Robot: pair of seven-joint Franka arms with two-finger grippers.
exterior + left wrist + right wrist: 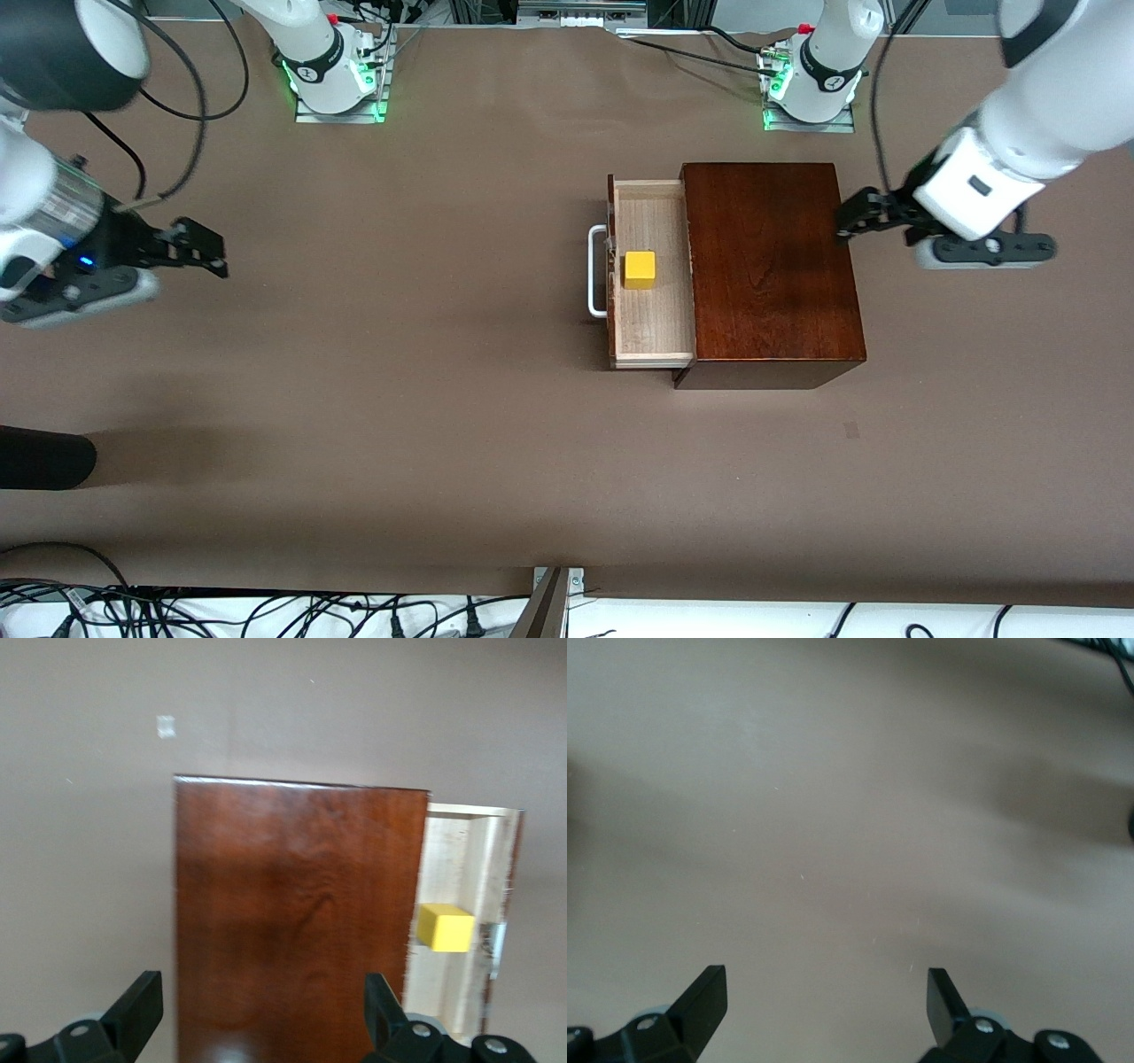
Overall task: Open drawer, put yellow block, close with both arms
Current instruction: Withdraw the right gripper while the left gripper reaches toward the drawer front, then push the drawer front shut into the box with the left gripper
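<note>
Drawer [651,270] stood pulled out of the mahogany box [769,266], its pale wooden tray open toward the right arm's end of the table, with the white handle [596,270] on its dark front. And there sat the yellow block [640,269], flat on the tray floor, just inside the drawer front and about midway along its length. The left wrist view caught it too, a bright cube in the light wood past the edge of the glossy lid.

Over at the box's closed end hovered the left gripper [852,217], fingers spread wide and nothing between them; it hung at the edge of the box, on the side toward the left arm's end of the table. From its own camera the two black fingertips [140,1005] framed the box top, one on each side of it.

Well apart from all that, the right gripper [202,248] hung over bare brown table [399,399] toward the right arm's end, its jaws also fully apart and empty. Its wrist camera showed only tablecloth between the fingertips [704,997].
</note>
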